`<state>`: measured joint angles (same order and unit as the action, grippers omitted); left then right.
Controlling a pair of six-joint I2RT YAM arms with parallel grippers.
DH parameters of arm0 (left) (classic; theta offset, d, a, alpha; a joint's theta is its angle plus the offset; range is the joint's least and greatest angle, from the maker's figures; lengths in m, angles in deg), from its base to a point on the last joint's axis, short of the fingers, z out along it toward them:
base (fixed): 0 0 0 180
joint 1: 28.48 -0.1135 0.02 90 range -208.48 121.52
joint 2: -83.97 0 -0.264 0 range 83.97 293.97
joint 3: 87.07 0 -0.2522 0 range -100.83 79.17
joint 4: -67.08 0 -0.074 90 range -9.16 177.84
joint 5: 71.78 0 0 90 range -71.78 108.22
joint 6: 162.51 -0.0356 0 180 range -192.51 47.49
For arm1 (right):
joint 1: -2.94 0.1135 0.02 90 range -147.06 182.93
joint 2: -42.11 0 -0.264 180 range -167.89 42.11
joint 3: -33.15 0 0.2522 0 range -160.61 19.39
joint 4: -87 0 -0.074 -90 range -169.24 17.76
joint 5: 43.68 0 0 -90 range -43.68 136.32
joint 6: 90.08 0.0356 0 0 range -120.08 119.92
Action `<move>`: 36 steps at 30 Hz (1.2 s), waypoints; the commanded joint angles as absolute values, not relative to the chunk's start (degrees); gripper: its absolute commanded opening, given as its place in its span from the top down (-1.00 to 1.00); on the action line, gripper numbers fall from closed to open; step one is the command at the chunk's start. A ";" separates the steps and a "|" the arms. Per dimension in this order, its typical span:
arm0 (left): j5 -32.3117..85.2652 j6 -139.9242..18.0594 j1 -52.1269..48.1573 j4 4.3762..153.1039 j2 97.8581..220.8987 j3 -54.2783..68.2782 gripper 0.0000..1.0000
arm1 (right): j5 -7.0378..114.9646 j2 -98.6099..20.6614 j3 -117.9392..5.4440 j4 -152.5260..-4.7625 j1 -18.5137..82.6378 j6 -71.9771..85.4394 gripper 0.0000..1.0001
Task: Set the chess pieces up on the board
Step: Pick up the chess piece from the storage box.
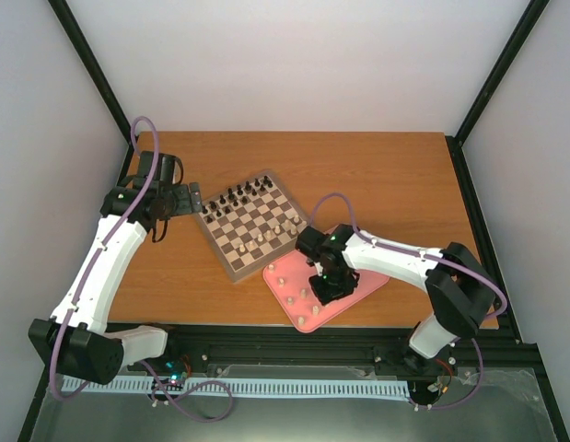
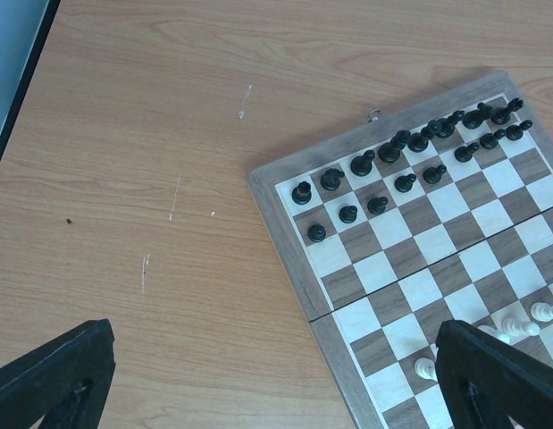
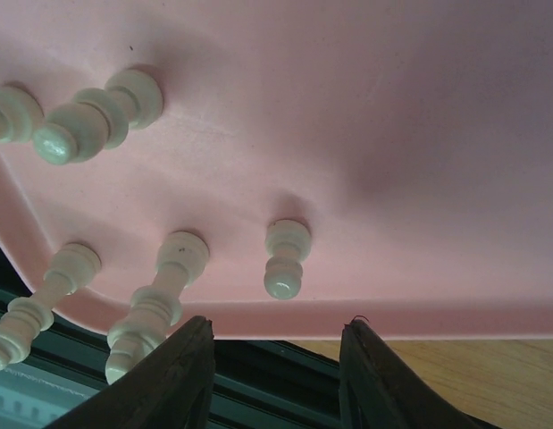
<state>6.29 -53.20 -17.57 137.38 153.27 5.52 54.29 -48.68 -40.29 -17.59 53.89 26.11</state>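
Plainly, the piece that matters is one pale pawn (image 3: 287,259) standing on the pink tray (image 3: 419,134). In the right wrist view it sits at lower centre, just above the gap between the right hand's (image 3: 276,357) dark fingers (image 3: 182,375). It seems upright: its base is on the tray and its rounded head points down the frame towards that gap, so its long axis lines up with the opening. The right hand is released, fingers parted with nothing between them, and I judge a short advance would bring the pawn between them. More pale pieces (image 3: 155,290) stand at lower left of that view, near enough to be knocked.

From above, the tray lies at lower centre, touching the lower right corner of the board (image 1: 252,226), and the right hand hangs over it. Black pieces (image 1: 237,196) fill two rows along the board's upper edge, and a few pale ones stand along its lower right side. I judge the set-up partly done.

The left hand (image 1: 179,198) is at upper left, just beside the board and well apart from the tray. Its fingers are spread and hold nothing. The right arm is clearly nearer.

The worktop (image 1: 386,184) is orange-brown wood grain, enclosed by white walls and black frame posts.
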 commanded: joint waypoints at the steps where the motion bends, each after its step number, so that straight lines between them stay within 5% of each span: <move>1: 6.53 -53.18 -17.94 136.48 152.80 5.86 -1.00 | 55.16 -49.98 -39.00 -19.36 54.44 26.12 0.20; 19: 6.65 -53.18 -17.94 136.41 152.98 5.43 -1.00 | 55.27 -54.50 -38.53 -22.13 54.22 26.37 0.23; 36: 6.81 -53.18 -17.94 136.32 153.52 5.24 -1.00 | 51.52 -55.86 -42.22 -18.77 53.47 25.60 0.92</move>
